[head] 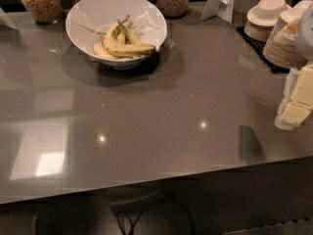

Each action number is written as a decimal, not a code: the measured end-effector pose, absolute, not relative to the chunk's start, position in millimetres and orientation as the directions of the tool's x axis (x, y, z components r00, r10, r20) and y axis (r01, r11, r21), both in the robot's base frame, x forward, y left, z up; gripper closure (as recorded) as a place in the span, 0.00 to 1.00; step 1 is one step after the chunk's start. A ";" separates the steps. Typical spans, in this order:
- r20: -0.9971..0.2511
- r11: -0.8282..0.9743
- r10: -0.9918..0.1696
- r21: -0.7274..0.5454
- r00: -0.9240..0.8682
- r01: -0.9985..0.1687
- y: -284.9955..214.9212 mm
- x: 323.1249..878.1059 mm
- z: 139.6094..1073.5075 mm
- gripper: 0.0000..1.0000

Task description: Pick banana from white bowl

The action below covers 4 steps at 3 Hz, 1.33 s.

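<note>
The white bowl [80, 13] stands at the back left of the grey counter, lined with crumpled white paper. Several yellow bananas lie in it. The nearest banana [131, 49] lies across the front, gently curved, with a dark end to the right. My gripper [296, 102] is at the far right edge of the view, pale and blocky, above the counter and far to the right of the bowl. It holds nothing that I can see.
Glass jars of cereal [40, 1] line the back edge. Stacked small pale bowls and plates [274, 21] sit on a black mat at the back right. A white card stand [222, 1] is behind. The counter's front edge [146, 182] runs across, with a stool below it.
</note>
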<state>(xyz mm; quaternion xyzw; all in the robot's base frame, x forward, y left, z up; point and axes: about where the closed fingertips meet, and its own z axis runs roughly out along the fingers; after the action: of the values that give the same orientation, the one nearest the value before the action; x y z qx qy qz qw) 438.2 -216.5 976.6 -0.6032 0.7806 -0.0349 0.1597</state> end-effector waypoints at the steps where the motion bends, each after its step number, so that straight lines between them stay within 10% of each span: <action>1: -0.208 0.270 -0.953 -0.248 -0.221 -0.931 -216.5 438.3 976.7 0.00; 4: -0.383 0.264 -0.914 -0.310 -0.134 -0.914 -171.7 486.9 986.4 0.00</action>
<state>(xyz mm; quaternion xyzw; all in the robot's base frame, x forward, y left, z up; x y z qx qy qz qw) 486.9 -171.7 986.4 -0.6068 0.7530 -0.0005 0.2546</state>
